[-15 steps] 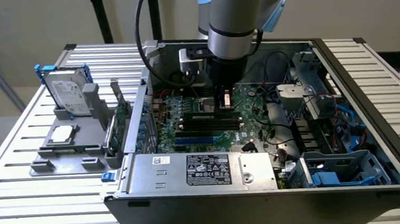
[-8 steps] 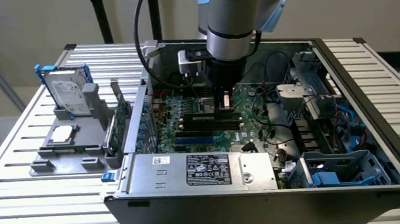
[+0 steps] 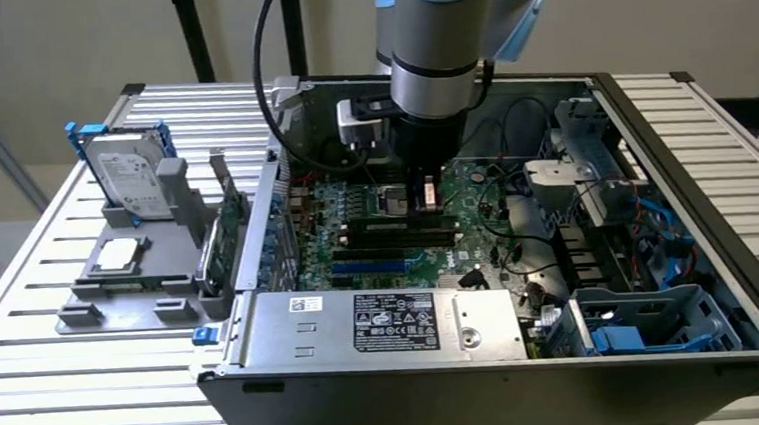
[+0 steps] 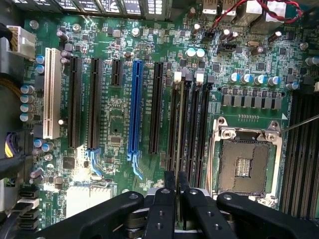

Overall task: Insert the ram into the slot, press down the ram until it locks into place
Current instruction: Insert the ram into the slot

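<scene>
Gripper (image 4: 177, 180) closed, its two black fingertips (image 4: 169, 181) nearly meeting with only a sliver of gap, hanging over one end of a memory slot (image 4: 173, 114). This slot is the outermost of four parallel black sockets, on the side toward the expansion slots. The ram (image 4: 178, 132) appears as a thin edge-on strip standing in that slot, in line with the fingertips; whether its end clips have locked cannot be told. The fingertips sit at the ram's end, touching or just above it. Just beside the memory sockets on one side is the square silver CPU socket (image 4: 245, 159), lid frame open. On the other side come a long black expansion slot (image 4: 155, 107), then the blue slot (image 4: 133, 109), more black slots and a white slot (image 4: 49, 94) near the board's edge. All are on the green motherboard (image 4: 117, 164). In the exterior view the grey arm (image 3: 441, 28) comes straight down into an open computer case (image 3: 648, 129) lying on its side, the gripper low over the board. The silver power supply (image 3: 387, 322) with a black label fills the case's near edge, and a blue-grey drive cage (image 3: 642, 319) sits toward the exterior view's right. Outside the case, to the exterior view's left, a grey fixture (image 3: 117, 291) holds a hard drive (image 3: 130, 180) leaning upright, a CPU chip (image 3: 118, 253) lying flat and a green expansion card (image 3: 231, 223) on edge — everything on a slatted metal table (image 3: 44, 386).
</scene>
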Tool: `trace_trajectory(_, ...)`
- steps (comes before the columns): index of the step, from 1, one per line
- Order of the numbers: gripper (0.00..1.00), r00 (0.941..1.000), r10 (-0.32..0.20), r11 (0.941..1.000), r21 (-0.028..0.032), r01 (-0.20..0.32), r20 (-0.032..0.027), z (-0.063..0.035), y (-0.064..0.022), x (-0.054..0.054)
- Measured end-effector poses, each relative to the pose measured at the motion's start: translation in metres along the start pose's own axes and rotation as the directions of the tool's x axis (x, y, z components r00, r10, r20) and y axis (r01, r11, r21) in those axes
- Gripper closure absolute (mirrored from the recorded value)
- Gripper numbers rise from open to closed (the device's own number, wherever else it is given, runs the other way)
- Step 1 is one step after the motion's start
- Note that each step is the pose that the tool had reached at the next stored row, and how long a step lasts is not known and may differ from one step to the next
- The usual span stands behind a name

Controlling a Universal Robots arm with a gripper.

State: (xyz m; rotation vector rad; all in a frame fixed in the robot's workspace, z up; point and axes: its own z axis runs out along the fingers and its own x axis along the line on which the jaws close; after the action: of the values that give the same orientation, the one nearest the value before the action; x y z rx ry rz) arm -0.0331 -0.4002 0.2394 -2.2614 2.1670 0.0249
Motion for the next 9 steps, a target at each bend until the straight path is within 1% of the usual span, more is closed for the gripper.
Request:
trace_trajectory(2, 0.87, 1.0000, 0.000, 1.0000, 0.0018, 0.000, -0.0001, 0.0010, 0.0006, 0.0000)
trace_trajectory(9, 0.87, 1.0000, 0.000, 1.0000, 0.0019, 0.000, -0.0004, 0.0041, 0.0015, 0.0001)
